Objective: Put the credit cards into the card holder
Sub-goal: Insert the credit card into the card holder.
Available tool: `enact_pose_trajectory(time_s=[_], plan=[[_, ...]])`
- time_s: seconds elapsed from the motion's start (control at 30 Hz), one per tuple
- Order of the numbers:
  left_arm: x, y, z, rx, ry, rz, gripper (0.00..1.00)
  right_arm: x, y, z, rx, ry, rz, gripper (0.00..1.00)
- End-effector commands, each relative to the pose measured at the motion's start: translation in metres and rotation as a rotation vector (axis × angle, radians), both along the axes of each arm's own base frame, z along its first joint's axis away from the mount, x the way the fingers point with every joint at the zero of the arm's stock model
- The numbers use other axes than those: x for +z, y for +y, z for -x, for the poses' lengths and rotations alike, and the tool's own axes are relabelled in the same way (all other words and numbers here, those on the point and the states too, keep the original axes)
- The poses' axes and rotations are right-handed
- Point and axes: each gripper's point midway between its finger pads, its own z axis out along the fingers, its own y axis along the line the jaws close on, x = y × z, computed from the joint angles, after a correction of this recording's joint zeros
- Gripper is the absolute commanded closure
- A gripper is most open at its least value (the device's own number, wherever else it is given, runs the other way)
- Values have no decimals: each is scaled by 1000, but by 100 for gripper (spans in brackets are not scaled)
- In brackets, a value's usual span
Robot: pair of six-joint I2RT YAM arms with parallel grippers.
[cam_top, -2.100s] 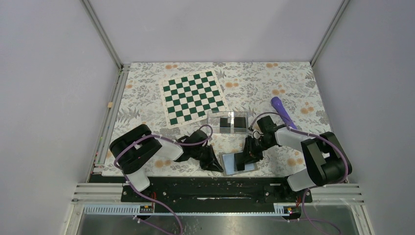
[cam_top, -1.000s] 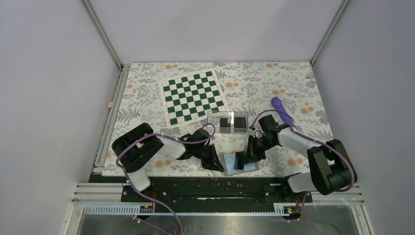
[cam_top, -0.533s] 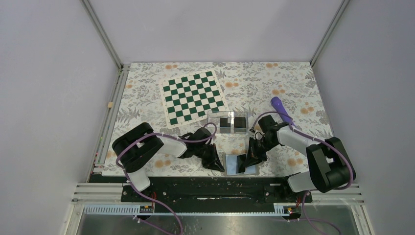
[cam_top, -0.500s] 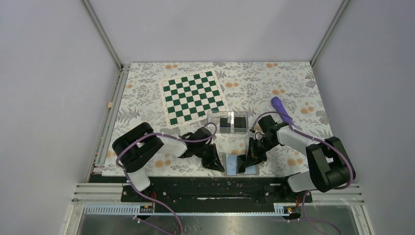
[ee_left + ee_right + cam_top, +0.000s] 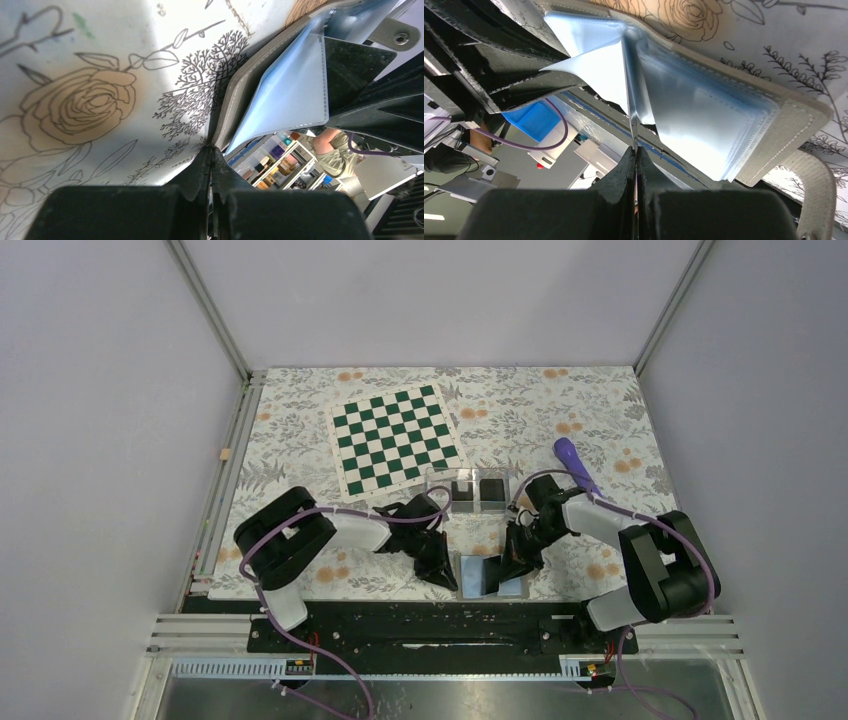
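The taupe wallet (image 5: 470, 580) lies open near the front edge, its light-blue sleeves showing. My left gripper (image 5: 446, 574) is shut on the wallet's left taupe flap (image 5: 235, 100), pinching its edge at the jaw tips (image 5: 210, 148). My right gripper (image 5: 506, 565) is shut on a thin light-blue sleeve leaf (image 5: 599, 70), seen edge-on between the jaws (image 5: 635, 148). A black card (image 5: 350, 52) shows inside a sleeve. The clear card holder (image 5: 476, 476) stands just behind, with two black cards (image 5: 462, 492) in it.
A green-and-white chessboard mat (image 5: 396, 438) lies at the back left of the floral cloth. A purple pen-like object (image 5: 578, 468) lies to the right of the holder. The wallet's strap with a snap (image 5: 814, 195) hangs at its right end.
My left gripper has turned a little at the wallet's left flap. My right gripper has shifted a little over the wallet, and the sleeve leaf now stands up.
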Motion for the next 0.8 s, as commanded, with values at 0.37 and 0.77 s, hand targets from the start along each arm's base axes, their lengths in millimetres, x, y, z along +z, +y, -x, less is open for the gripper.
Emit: enact_pose_trajectory(time_s=[0.37, 0.77], plan=[[-36, 33, -5, -92, -61, -243, 100, 5, 11, -4, 55, 35, -74, 100], [-35, 32, -7, -117, -67, -253, 100, -8, -2, -22, 18, -45, 97, 94]])
